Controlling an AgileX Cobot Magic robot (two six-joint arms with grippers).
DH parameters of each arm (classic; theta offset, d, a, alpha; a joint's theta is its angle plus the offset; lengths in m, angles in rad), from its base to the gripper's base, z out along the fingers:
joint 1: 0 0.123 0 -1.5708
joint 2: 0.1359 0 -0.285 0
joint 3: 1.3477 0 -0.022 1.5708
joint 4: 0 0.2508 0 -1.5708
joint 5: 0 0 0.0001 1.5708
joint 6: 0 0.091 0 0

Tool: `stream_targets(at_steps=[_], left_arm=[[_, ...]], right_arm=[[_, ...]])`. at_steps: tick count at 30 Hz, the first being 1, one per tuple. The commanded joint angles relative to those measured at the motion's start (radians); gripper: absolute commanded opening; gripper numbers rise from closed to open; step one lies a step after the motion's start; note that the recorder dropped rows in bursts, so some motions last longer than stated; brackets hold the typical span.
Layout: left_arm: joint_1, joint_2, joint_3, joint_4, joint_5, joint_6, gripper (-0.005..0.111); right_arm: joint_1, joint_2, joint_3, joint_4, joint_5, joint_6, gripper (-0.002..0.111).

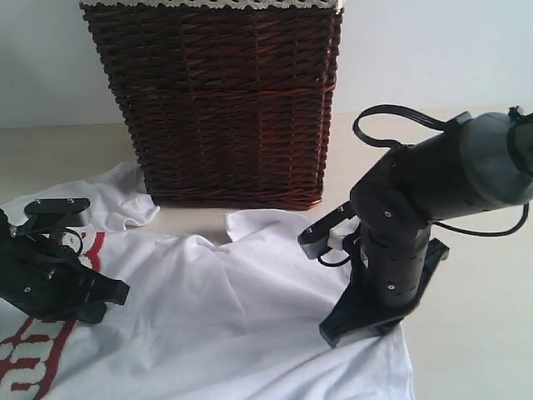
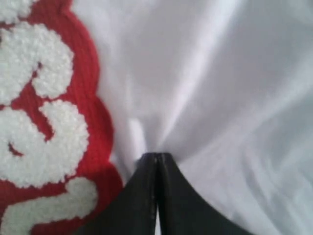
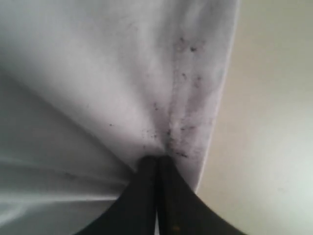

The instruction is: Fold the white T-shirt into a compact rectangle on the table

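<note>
- Pale cream worktop point(image 1: 483, 333) is stretching wide under a plain light wall point(image 1: 433, 50), with a dark brown wicker basket point(image 1: 233, 108) standing at the far middle, its white lace rim point(image 1: 208, 4) just showing.
- Spread over the near part of the worktop, the white T-shirt point(image 1: 225, 325) is lying rumpled, reaching from the near left to right of centre, with a far edge of it touching the basket's foot.
- On the left, the left arm point(image 1: 50, 279) is leaning down onto the cloth; its jaws are pressing tight together, pinching a small pucker of shirt just beside the fuzzy lettering point(image 2: 39, 122).
- On the right, the right arm point(image 1: 400, 250) is standing over the shirt's right edge; its jaws are likewise clamping shut on the cloth right at that border, with bare worktop lying just beyond.
- Nearly all the cloth is lying to the left of the right jaws, so I'm guessing a fold from that side would be travelling leftward, toward the other arm.
- Soft, thin cotton is creasing in fans from both pinches; the letters are looking woolly and raised, edged in flat red; a few dark specks point(image 3: 181, 122) are dotting the cloth near the right pinch.
</note>
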Motion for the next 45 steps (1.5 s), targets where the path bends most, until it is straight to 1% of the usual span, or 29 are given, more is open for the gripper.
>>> stream_targets(at_steps=[1, 4, 9, 11, 15, 17, 19, 20, 22, 24, 26, 27, 30, 33, 37, 39, 40, 41, 43, 44, 45], left_arm=[[0.003, 0.003, 0.01, 0.011, 0.009, 0.01, 0.0], [0.003, 0.001, 0.027, 0.015, 0.007, 0.013, 0.0], [0.003, -0.014, 0.044, 0.006, -0.023, 0.013, 0.0], [0.003, -0.041, 0.044, 0.002, -0.023, 0.013, 0.0], [0.003, -0.097, 0.044, -0.005, -0.015, 0.013, 0.0], [0.003, -0.125, 0.044, -0.005, 0.0, 0.013, 0.0], [0.003, -0.146, 0.044, -0.005, 0.003, 0.013, 0.0], [0.003, -0.152, 0.044, -0.005, 0.003, 0.013, 0.0], [0.003, -0.162, 0.044, -0.005, 0.003, 0.013, 0.0], [0.003, -0.164, 0.044, -0.005, 0.003, 0.013, 0.0], [0.003, -0.165, 0.044, -0.005, -0.001, 0.016, 0.0], [0.003, -0.165, 0.044, -0.005, -0.001, 0.018, 0.0], [0.003, -0.165, 0.044, -0.005, -0.011, 0.022, 0.0], [0.003, -0.165, 0.044, -0.005, -0.021, 0.025, 0.0], [0.003, -0.165, 0.044, -0.022, -0.028, 0.046, 0.0], [0.003, -0.165, 0.044, -0.035, -0.035, 0.062, 0.0], [0.003, -0.165, 0.044, -0.038, -0.037, 0.063, 0.0], [0.003, -0.165, 0.044, -0.038, -0.038, 0.063, 0.0], [0.003, -0.165, 0.044, -0.038, -0.038, 0.063, 0.0], [0.003, -0.165, 0.044, -0.038, -0.035, 0.063, 0.0], [0.003, -0.165, 0.044, -0.038, -0.033, 0.063, 0.0]], right_arm=[[-0.005, -0.03, 0.029, 0.271, 0.091, -0.261, 0.0], [-0.005, -0.053, 0.029, 0.4, 0.133, -0.408, 0.0], [0.002, -0.168, -0.02, 0.399, 0.054, -0.426, 0.0], [0.01, -0.231, -0.051, 0.405, -0.037, -0.453, 0.0], [0.012, -0.273, -0.082, 0.405, -0.317, -0.455, 0.0], [0.012, -0.23, -0.101, 0.385, -0.373, -0.464, 0.0], [0.012, -0.17, -0.135, 0.35, -0.377, -0.503, 0.001], [0.012, -0.134, -0.157, 0.333, -0.37, -0.509, 0.005], [0.012, -0.077, -0.207, 0.322, -0.345, -0.516, 0.017], [0.012, -0.021, -0.261, 0.324, -0.319, -0.527, 0.032], [0.012, 0.031, -0.312, 0.316, -0.294, -0.539, 0.039], [0.012, 0.05, -0.331, 0.308, -0.283, -0.547, 0.039], [0.012, 0.111, -0.374, 0.291, -0.279, -0.596, 0.039], [0.012, 0.161, -0.403, 0.235, -0.289, -0.592, 0.039], [0.012, 0.208, -0.427, 0.217, -0.267, -0.594, 0.039], [0.012, 0.215, -0.427, 0.177, -0.283, -0.592, 0.037], [0.012, 0.217, -0.427, 0.148, -0.296, -0.574, 0.033], [0.012, 0.22, -0.427, 0.1, -0.305, -0.542, 0.026], [0.012, 0.222, -0.427, -0.029, -0.317, -0.454, 0.006], [0.012, 0.226, -0.427, -0.091, -0.321, -0.396, 0.0], [0.012, 0.231, -0.427, -0.144, -0.324, -0.349, 0.0]])
